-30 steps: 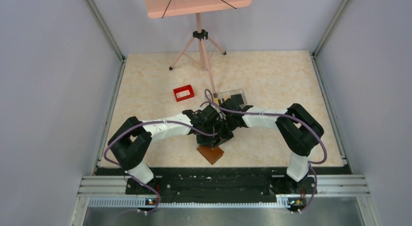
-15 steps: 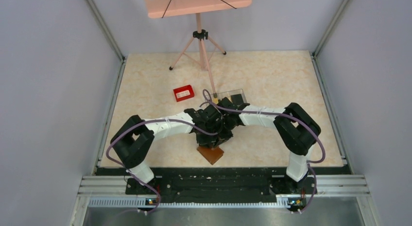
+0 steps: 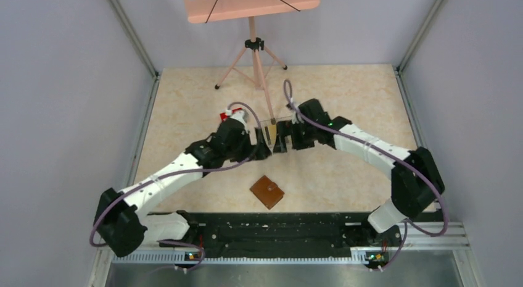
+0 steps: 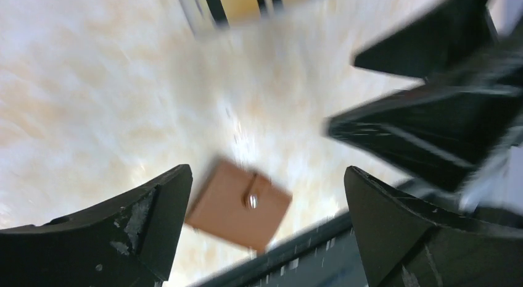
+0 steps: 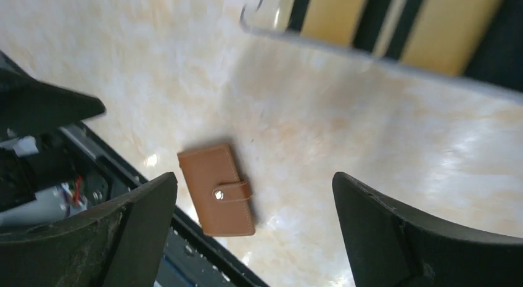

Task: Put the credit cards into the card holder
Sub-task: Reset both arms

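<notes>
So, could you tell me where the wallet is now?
In the top view the wallet lies closed, centred near the table's front edge, nothing touching it.

overhead and both wrist cameras share the card holder (image 5: 215, 189).

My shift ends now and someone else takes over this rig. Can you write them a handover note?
Left gripper: open, empty. Right gripper: open, empty. Both hover by the clear box, which holds tan-yellow and black credit cards.
Card holder: snapped shut on the table near the front edge, with neither arm touching it.
Done: cannot tell whether any card is inside.
Left: nothing evident.
</notes>
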Robot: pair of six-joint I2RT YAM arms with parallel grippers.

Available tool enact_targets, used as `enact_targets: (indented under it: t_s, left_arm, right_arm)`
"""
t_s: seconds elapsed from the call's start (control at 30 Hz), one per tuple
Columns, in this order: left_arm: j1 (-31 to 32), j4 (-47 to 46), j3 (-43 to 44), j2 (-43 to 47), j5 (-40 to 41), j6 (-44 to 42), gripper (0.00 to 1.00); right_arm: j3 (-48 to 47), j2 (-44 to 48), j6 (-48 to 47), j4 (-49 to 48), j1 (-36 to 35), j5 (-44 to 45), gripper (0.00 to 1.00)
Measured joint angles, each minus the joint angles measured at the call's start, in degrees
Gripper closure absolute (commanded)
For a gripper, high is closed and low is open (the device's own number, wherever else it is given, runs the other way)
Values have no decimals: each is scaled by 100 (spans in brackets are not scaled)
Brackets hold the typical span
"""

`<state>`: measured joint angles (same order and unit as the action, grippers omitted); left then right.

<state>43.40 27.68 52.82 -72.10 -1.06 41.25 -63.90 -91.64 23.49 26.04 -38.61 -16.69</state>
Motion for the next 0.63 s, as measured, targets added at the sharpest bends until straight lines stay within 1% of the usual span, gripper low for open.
enact_targets:
  t_s: [0.1, 0.17, 0.23, 0.27, 0.3, 0.4, 0.5, 0.63]
  left_arm:
    - [-782, -835, -363, 629, 153, -74, 1]
    - [-1329, -1119, -614, 951, 348, -129, 1]
    - [-1939, -1307, -861, 1154, 516, -236, 1]
    - [-2146, -1390, -997, 1209, 542, -302, 1]
    - [-2605, -1443, -1088, 1220, 538, -369, 1]
    - [-3453, -1572, -1261, 1130, 389, -566, 1]
    - [-4074, -1759, -1283, 907, 197, -807, 1]
    - [-4380, -2006, -1283, 638, -101, -1102, 1]
  right_arm:
    - [98, 656, -92, -343, 643, 109, 1]
    - [334, 1058, -160, -586, 1204, 280, 1]
    - [780, 1419, -243, -855, 1871, 514, 1]
    - [1008, 1547, -271, -953, 2127, 608, 1]
    - [1340, 1696, -304, -1102, 2498, 717, 1]
    - [2100, 1906, -402, -1239, 3320, 1093, 1]
    - [2468, 1912, -466, -1429, 3722, 1338, 1]
    - [2564, 1912, -577, -1878, 3805, 1598, 1]
